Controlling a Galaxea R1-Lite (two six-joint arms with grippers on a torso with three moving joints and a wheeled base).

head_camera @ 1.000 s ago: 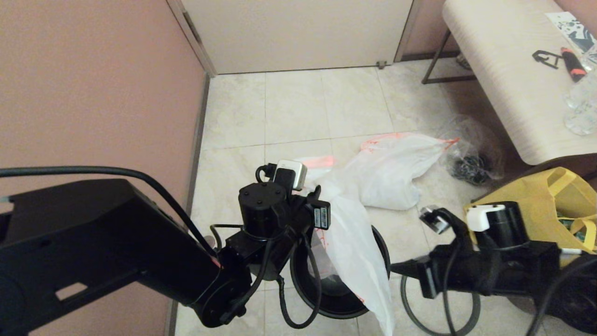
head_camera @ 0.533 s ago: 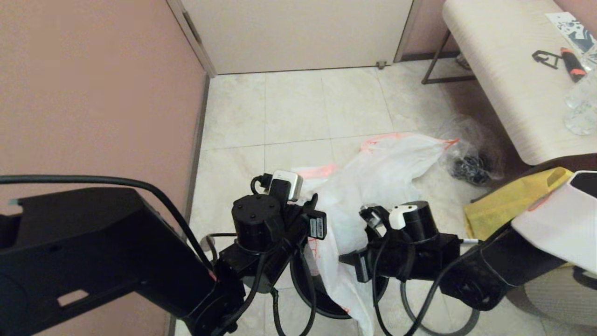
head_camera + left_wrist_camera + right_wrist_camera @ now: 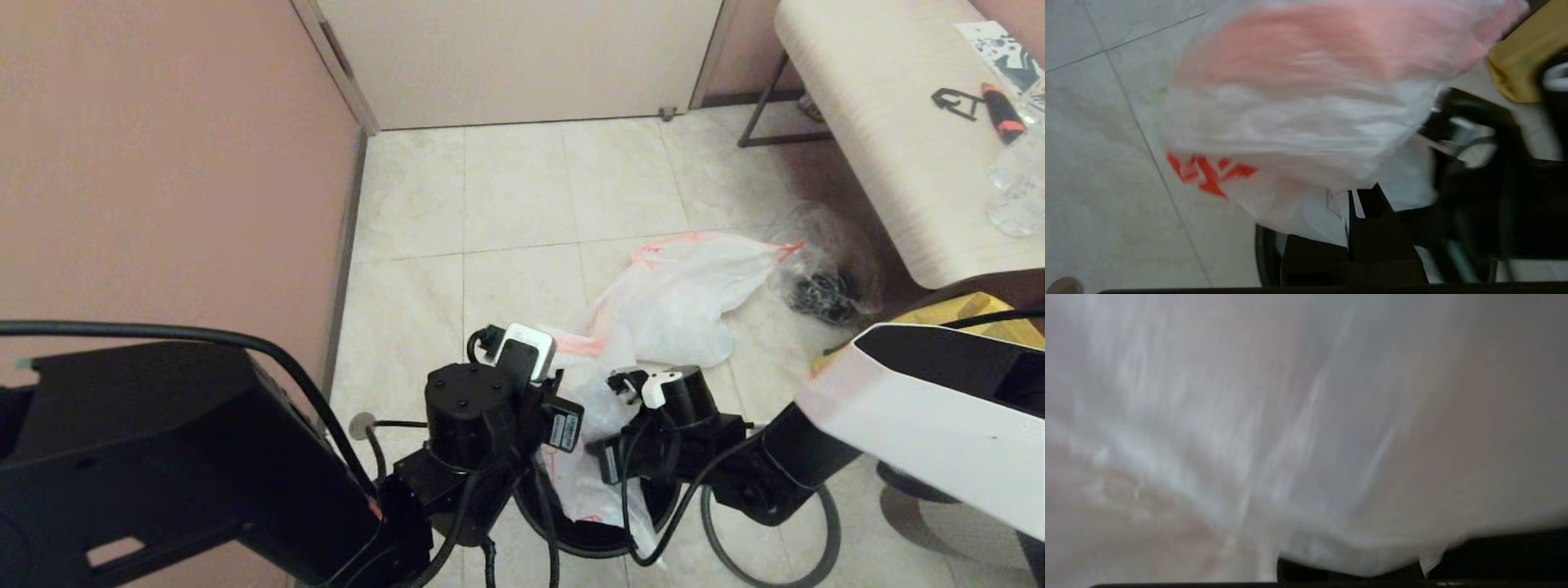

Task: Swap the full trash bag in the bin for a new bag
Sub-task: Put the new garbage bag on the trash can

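Note:
The new bag (image 3: 584,488), white film with red print, hangs from my left gripper (image 3: 562,390) down into the black bin (image 3: 571,544). In the left wrist view that gripper (image 3: 1350,196) is shut on a fold of the new bag (image 3: 1298,122), with the bin rim (image 3: 1259,253) below. My right gripper (image 3: 602,459) is over the bin's right side, right up against the bag. White film of the new bag (image 3: 1298,428) fills the right wrist view. The full trash bag (image 3: 678,302) lies on the floor tiles behind the bin.
A clear bag of black cords (image 3: 816,287) lies right of the full bag. A yellow tote (image 3: 971,308) shows behind my right arm. A pale bench (image 3: 890,131) holding small items stands at the far right. A pink wall (image 3: 163,163) runs along the left.
My right arm has swung left from beside the tote to the bag over the bin. The left gripper has dropped slightly, and the bag hangs bunched deeper in the bin.

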